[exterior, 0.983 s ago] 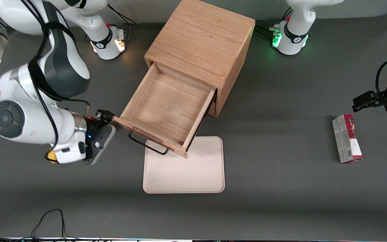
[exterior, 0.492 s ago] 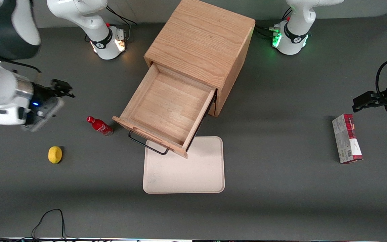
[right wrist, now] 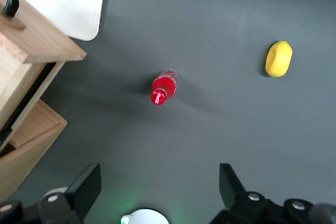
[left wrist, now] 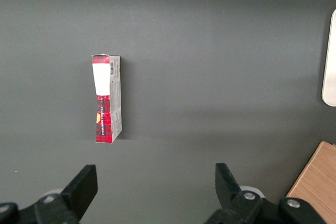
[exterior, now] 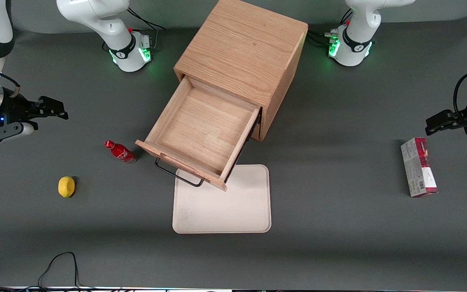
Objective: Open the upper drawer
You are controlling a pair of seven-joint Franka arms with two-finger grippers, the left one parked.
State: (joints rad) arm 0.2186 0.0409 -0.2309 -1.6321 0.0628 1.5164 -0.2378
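The upper drawer (exterior: 205,136) of the light oak cabinet (exterior: 243,52) stands pulled far out, an empty shallow wooden box with a black wire handle (exterior: 176,174) on its front. Its corner also shows in the right wrist view (right wrist: 37,40). The bottom drawer is hidden under it in the front view; a part of it shows in the right wrist view (right wrist: 31,140). My right gripper (exterior: 53,109) is open and empty, raised above the table well away from the drawer toward the working arm's end. Its fingers (right wrist: 86,187) stand wide apart.
A small red bottle (exterior: 119,151) stands beside the drawer's front corner, also in the right wrist view (right wrist: 164,87). A yellow lemon (exterior: 66,186) lies nearer the camera. A beige tray (exterior: 233,207) lies under the drawer's front. A red and white box (exterior: 418,172) lies toward the parked arm's end.
My right gripper has drawn away from the drawer's front corner, up and toward the working arm's end of the table. The bottle and lemon came into sight. The drawer has not moved.
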